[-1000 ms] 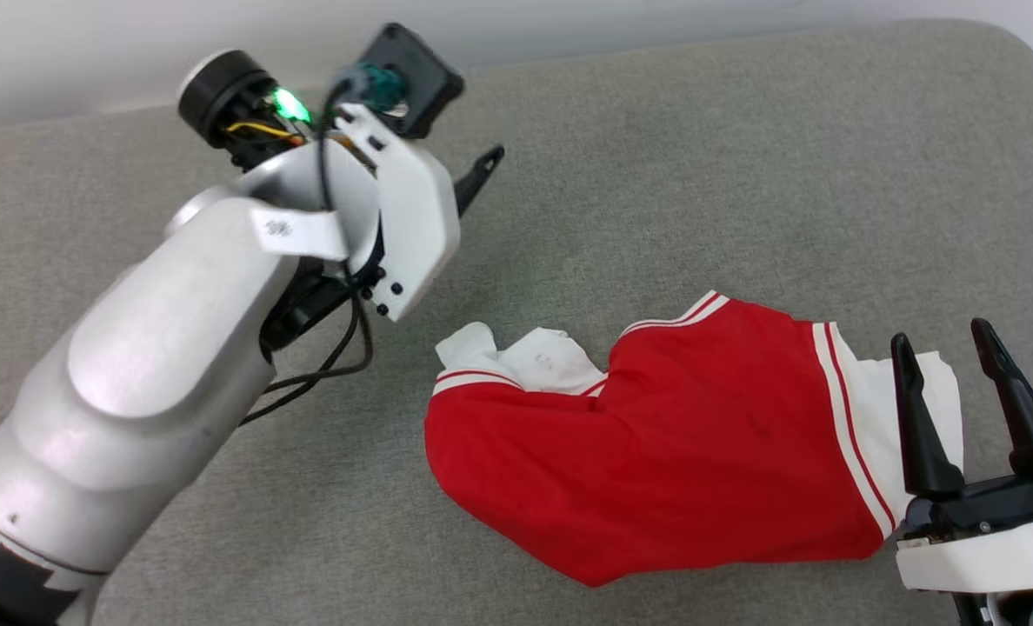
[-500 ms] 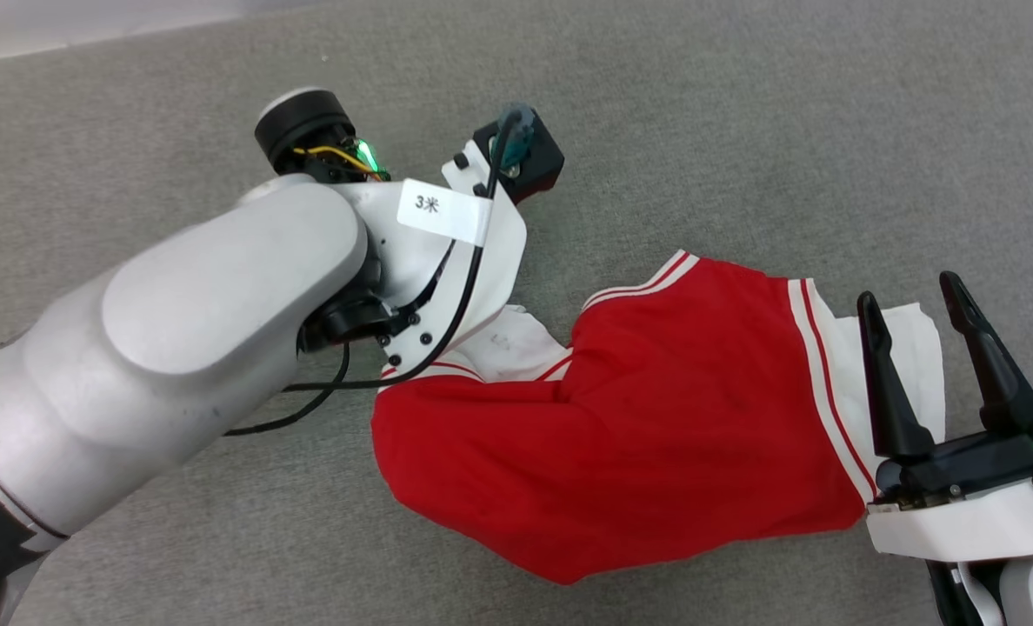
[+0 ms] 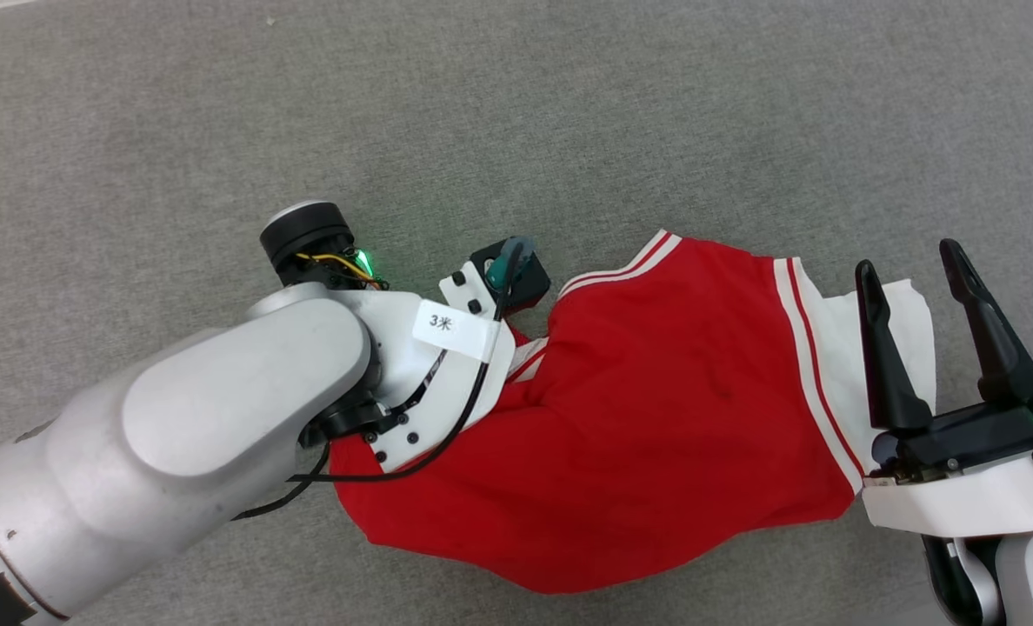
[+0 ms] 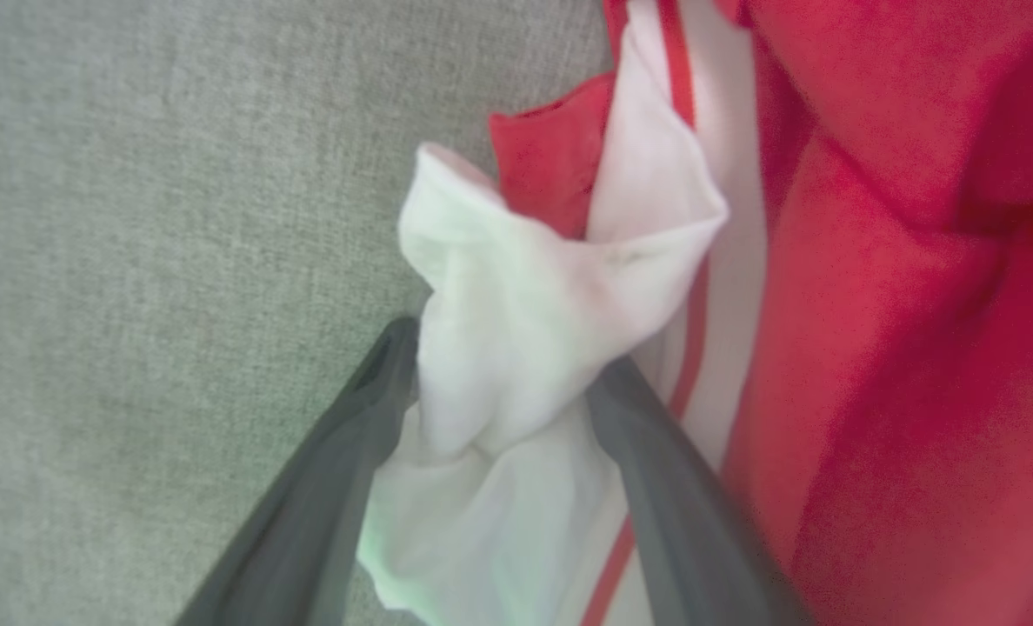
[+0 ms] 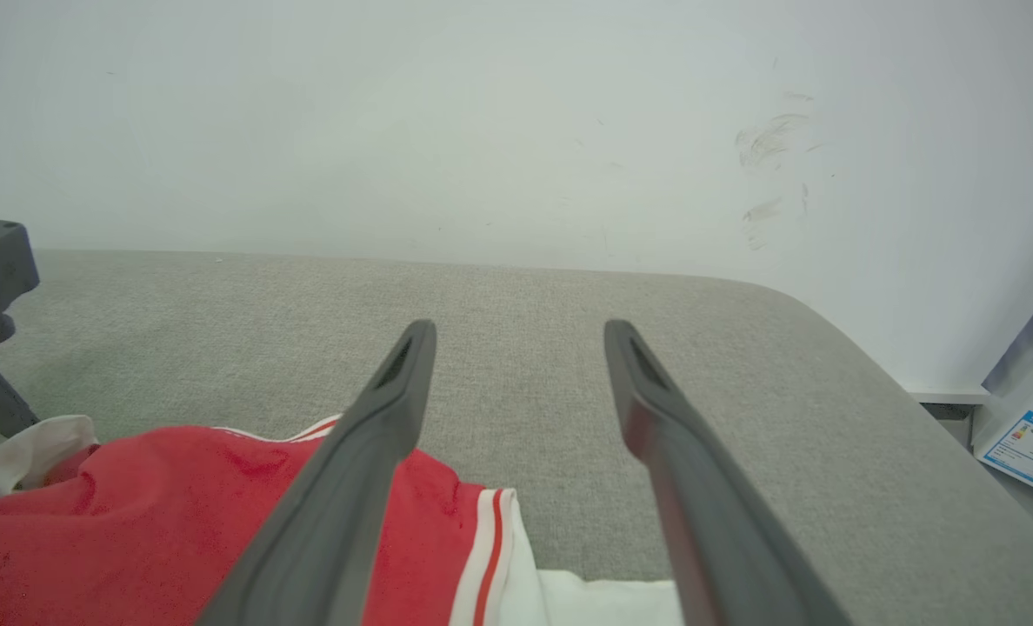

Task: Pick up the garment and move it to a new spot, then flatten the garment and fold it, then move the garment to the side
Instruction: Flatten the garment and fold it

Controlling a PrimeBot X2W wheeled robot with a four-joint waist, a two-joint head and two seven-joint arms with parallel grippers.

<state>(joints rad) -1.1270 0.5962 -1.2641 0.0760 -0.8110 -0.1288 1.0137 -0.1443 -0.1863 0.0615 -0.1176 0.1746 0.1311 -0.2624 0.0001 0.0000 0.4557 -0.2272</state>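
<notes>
Now | left gripper wide, astride garment sleeve | right gripper wide, empty

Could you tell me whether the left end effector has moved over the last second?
Yes. Against the garment, the left end effector has closed in to straddle its white sleeve.

Garment: red jersey, white sleeves, striped trim, crumpled, plain side up, lying on grey surface.

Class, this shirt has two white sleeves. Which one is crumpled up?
The sleeve at the left gripper, bunched between its open fingers; the other sleeve lies flat by the right gripper.
</notes>
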